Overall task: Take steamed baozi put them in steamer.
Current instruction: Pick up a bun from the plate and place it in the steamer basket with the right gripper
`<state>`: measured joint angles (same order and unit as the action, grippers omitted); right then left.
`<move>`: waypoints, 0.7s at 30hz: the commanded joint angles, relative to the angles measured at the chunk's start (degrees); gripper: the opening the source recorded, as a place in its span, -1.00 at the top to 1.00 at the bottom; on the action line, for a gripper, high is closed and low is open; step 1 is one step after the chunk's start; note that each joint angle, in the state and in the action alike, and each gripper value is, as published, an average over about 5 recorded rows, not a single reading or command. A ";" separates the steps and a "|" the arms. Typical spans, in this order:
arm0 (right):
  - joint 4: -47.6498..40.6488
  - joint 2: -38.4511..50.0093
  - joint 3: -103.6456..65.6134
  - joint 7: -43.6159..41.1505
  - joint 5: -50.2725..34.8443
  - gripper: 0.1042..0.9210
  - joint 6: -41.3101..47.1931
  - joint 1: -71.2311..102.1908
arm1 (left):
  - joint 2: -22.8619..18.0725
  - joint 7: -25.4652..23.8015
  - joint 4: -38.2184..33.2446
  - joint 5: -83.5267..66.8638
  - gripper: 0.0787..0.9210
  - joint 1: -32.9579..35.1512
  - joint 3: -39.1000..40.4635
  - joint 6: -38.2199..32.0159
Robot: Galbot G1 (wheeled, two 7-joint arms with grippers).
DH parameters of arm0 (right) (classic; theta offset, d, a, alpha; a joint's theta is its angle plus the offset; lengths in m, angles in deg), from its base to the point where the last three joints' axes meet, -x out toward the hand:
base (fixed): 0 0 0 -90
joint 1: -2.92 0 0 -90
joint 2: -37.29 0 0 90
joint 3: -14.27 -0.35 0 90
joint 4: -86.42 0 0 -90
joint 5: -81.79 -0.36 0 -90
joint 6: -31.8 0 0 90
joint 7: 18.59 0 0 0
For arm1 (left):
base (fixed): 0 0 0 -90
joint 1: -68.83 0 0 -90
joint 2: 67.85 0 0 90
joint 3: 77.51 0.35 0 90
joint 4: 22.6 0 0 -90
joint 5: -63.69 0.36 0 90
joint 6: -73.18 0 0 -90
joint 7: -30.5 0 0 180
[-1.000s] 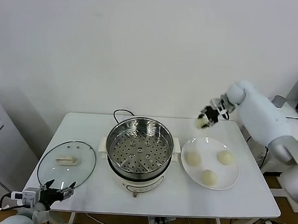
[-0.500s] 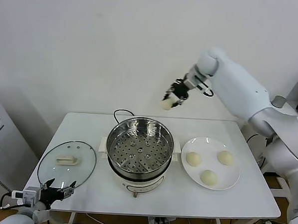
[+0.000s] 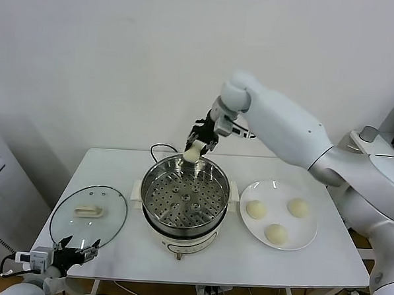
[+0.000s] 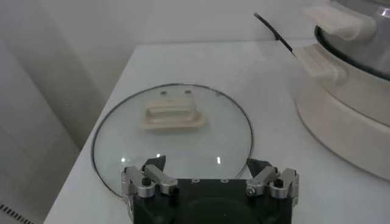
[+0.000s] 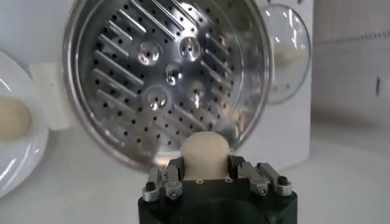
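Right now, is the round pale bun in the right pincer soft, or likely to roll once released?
The round pale bun is probably soft and light: the shut right pincer lifts it easily. Being round, it might roll slightly on the shiny perforated steel steamer basket.

In the right wrist view the right gripper [image 5: 204, 176] hides the lower half of the held baozi [image 5: 205, 152], and the plate [image 5: 24, 159] with one bun is cut off by the edge. In the left wrist view the steamer [image 4: 347, 91] runs out of frame. In the head view the bench [image 3: 110, 163] legs are cropped.
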<state>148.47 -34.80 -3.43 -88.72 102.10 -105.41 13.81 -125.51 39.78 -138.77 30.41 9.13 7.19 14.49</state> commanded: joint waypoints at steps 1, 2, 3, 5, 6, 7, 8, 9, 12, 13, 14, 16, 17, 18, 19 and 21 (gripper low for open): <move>5.53 -0.55 0.74 0.43 5.71 0.13 -2.79 3.15 | -0.10 0.04 -0.04 0.00 -0.77 0.01 0.06 0.02; 5.43 -0.61 0.42 0.46 6.85 0.13 -2.79 3.77 | -0.11 0.05 -0.07 0.00 -0.77 0.01 0.06 0.02; 5.29 -0.73 0.03 0.49 7.95 0.13 -2.79 4.42 | -0.10 0.06 -0.08 0.00 -0.77 0.02 0.06 0.02; 5.03 -1.00 -0.61 0.52 9.99 0.13 -2.79 5.59 | -0.03 0.06 -0.07 -0.01 -0.77 0.04 0.05 0.01; 4.95 -1.14 -0.77 0.51 10.92 0.13 -2.79 6.07 | 0.00 0.07 -0.06 -0.01 -0.77 0.05 0.04 0.01; 4.81 -1.33 -0.97 0.51 11.79 0.13 -2.79 6.57 | 0.03 0.07 -0.06 -0.02 -0.77 0.05 0.03 0.00; 4.64 -1.52 -1.17 0.51 12.55 0.13 -2.79 7.02 | 0.04 0.08 -0.07 -0.03 -0.77 0.05 0.02 0.00; 4.38 -1.76 -1.48 0.48 13.40 0.13 -2.79 7.54 | 0.02 0.08 -0.10 -0.04 -0.77 0.05 0.02 0.01; 3.45 -2.31 -2.29 0.29 14.87 0.13 -2.79 8.71 | -0.04 0.09 -0.25 -0.05 -0.77 0.14 0.00 0.02; 3.14 -2.43 -2.52 0.21 15.28 0.13 -2.79 8.99 | -0.06 0.10 -0.29 -0.05 -0.77 0.17 -0.01 0.02; 2.84 -2.51 -2.68 0.17 15.58 0.13 -2.79 9.21 | -0.06 0.10 -0.33 -0.05 -0.77 0.21 -0.02 0.02; 2.28 -2.65 -3.07 0.17 16.18 0.13 -2.79 9.62 | -0.06 0.11 -0.39 -0.05 -0.77 0.25 -0.03 0.03; 1.99 -2.74 -3.34 0.18 16.63 0.13 -2.79 9.81 | -0.05 0.11 -0.42 -0.05 -0.77 0.27 -0.04 0.03; 1.65 -2.85 -3.61 0.24 16.98 0.13 -2.79 10.01 | -0.04 0.12 -0.44 -0.05 -0.77 0.27 -0.05 0.04; 1.35 -2.94 -3.86 0.30 17.25 0.13 -2.79 10.18 | -0.02 0.12 -0.48 -0.05 -0.77 0.27 -0.05 0.05; 0.78 -3.12 -4.39 0.47 17.96 0.13 -2.79 10.48 | -0.01 0.13 -0.57 -0.05 -0.77 0.26 -0.07 0.08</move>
<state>149.53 -37.60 -6.93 -88.08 116.64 -105.40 22.64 -125.55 39.91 -139.35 30.37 9.40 7.14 14.54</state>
